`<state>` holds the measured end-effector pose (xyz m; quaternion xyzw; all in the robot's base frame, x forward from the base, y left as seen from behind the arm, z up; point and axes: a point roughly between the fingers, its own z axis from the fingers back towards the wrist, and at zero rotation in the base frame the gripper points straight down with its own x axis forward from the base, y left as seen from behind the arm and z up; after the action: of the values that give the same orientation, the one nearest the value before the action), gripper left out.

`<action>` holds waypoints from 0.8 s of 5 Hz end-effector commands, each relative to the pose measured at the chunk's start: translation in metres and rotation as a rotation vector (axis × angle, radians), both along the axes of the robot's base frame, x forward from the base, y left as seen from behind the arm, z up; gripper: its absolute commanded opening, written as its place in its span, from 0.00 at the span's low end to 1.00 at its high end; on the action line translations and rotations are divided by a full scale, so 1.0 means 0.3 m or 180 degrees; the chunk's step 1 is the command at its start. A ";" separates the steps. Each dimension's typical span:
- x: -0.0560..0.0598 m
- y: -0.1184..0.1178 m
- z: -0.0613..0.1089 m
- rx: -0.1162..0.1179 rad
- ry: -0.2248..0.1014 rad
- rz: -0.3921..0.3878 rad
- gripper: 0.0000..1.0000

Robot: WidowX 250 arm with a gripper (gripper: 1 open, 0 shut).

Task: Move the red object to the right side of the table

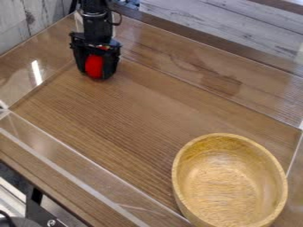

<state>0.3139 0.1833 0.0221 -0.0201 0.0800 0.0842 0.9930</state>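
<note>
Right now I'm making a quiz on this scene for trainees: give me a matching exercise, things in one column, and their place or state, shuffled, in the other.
Things:
1. red object
2. wooden bowl
3. tool
4. table

Place or state:
A. near right corner, nothing inside
B. closed, fingers either side of the red toy
C. far left, between two black fingers
D. brown wood grain, edged by clear walls

Pairs: 1-C, 2-A, 3-B, 4-D
</note>
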 end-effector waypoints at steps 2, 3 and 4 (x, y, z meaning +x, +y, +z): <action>0.005 0.044 0.126 0.0004 -0.0178 0.0032 1.00; -0.003 0.036 0.158 -0.0018 -0.0180 -0.0117 1.00; -0.007 0.031 0.186 -0.0043 -0.0182 -0.0259 1.00</action>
<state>0.3036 0.1862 0.0477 -0.0483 0.0940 0.0440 0.9934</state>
